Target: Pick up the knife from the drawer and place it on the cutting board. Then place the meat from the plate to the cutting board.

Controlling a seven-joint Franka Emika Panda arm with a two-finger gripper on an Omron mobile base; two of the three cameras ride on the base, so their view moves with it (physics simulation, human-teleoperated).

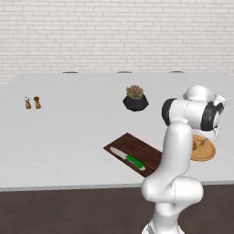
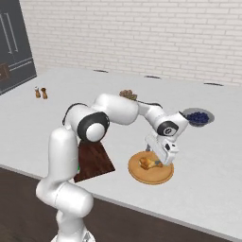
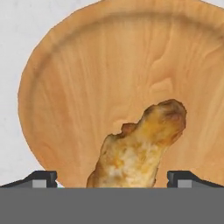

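Claw (image 2: 157,161) wide open, nothing gripped, hanging w/ tips down right over the meat (image 3: 139,151) on my wooden plate (image 2: 163,176). Hand view: both fingertips (image 3: 41,178) stand either side of the meat, apart from it. Knife (image 1: 127,158) lies flat on the cutting board (image 1: 145,150), green handle twd the counter (image 1: 68,132) front edge. Board sits just beside the plate. Bowl of blue berries (image 2: 198,117) further back.

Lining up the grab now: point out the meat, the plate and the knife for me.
meat (image 3: 142,148): hand view, middle of the golden-brown lump.
plate (image 3: 87,78): hand view, bare wood left of centre.
knife (image 1: 135,161): left base view, green handle, on the cutting board (image 1: 141,148).
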